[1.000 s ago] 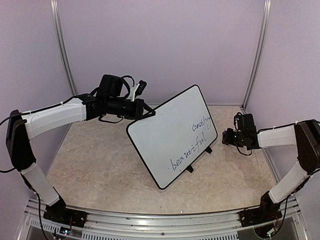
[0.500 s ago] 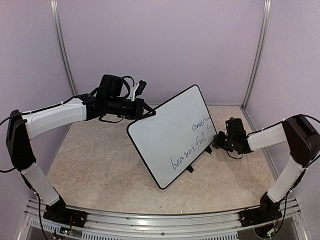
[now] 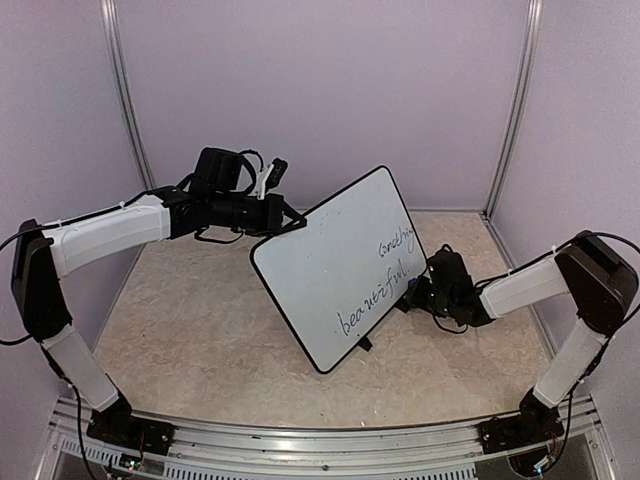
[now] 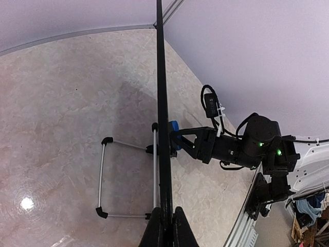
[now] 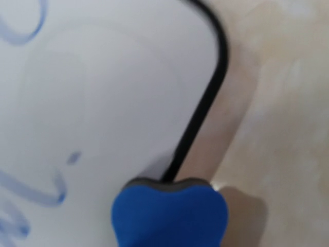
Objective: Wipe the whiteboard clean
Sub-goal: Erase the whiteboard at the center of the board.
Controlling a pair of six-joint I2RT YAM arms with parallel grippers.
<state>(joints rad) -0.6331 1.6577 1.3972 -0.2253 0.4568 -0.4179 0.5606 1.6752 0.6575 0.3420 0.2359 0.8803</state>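
Whiteboard (image 3: pixel 320 270) stands tilted mid-bench (image 3: pixel 190 320), with its face toward the arms. Left hand (image 3: pixel 290 222) is pinched tight on its upper-left rim. Right hand (image 3: pixel 415 293) is clamped on the blue eraser (image 5: pixel 169 213), whose front sits at the board's right rim. Blue handwriting reads roughly "something" above "beautiful".

I observe one supporting surface: a beige, marble-patterned tabletop (image 3: pixel 190 330) with a glossy finish, bounded at its near edge by a ribbed aluminium rail (image 3: pixel 300 440). Rising from it at a tilt is the large white rectangular whiteboard with a thin black rim (image 3: pixel 320 265), its lower edge carried on small black clip feet (image 3: pixel 365 344). In the left wrist view, a silver wire stand frame with black corner caps (image 4: pixel 101 177) rests on the tabletop behind the board. I cannot confirm that each foot makes contact.
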